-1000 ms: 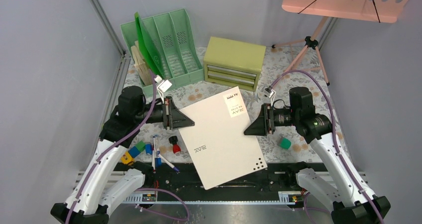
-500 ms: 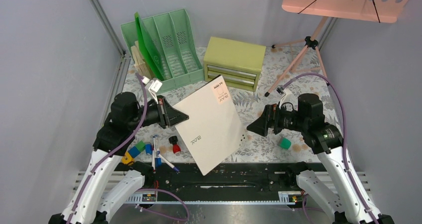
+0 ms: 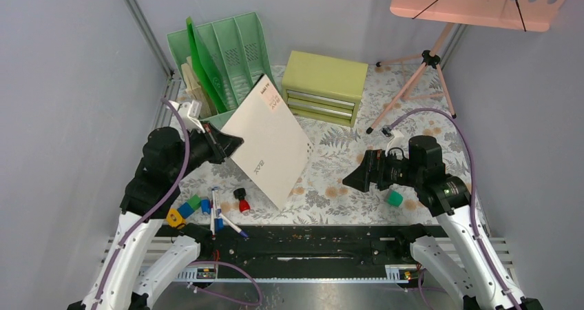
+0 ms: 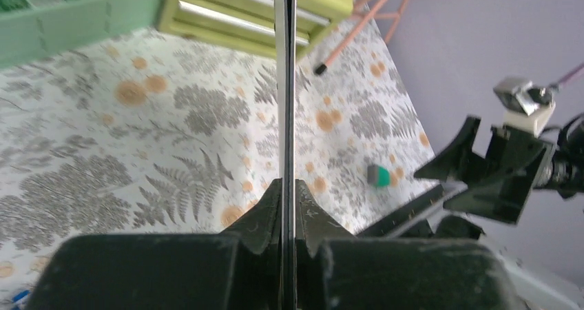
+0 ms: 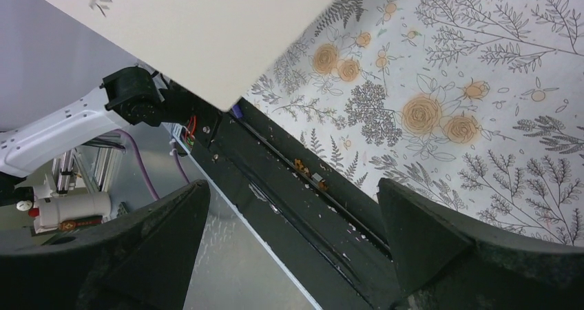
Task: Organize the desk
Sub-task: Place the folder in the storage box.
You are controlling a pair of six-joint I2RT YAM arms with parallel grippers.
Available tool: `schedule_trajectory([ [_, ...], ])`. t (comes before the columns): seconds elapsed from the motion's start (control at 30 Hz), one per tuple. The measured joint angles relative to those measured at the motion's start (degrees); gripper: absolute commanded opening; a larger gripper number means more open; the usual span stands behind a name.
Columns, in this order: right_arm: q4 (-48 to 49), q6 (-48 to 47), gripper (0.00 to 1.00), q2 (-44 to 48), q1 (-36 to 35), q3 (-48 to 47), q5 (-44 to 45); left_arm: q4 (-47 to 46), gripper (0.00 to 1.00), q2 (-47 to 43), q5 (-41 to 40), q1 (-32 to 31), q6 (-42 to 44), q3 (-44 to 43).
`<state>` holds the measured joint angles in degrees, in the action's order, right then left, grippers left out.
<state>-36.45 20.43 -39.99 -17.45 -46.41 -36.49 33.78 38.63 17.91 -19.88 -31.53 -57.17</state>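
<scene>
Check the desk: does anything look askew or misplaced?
The large white flat folder stands tilted, pinched at one edge by the left gripper. Pens and small coloured blocks lie scattered near-left on the fern-printed desk; one green block sits alone on the right.

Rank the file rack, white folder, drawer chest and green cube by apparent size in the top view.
1. file rack
2. white folder and drawer chest look alike; the folder is held up, tilted and nearer the camera, so unranked
3. green cube, by far smallest
</scene>
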Motion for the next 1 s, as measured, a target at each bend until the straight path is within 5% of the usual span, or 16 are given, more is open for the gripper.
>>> schedule_trajectory([
  [0.57,-2.75,-0.83,1.0,2.25,0.0,2.91,2.84,-1.27,0.0,4.11,-29.55,-0.02,7.74,-14.12],
  [1.0,-4.07,-0.87,0.99,3.54,0.0,4.33,3.06,-2.6,0.0,13.86,-39.85,0.0,16.83,-25.59],
])
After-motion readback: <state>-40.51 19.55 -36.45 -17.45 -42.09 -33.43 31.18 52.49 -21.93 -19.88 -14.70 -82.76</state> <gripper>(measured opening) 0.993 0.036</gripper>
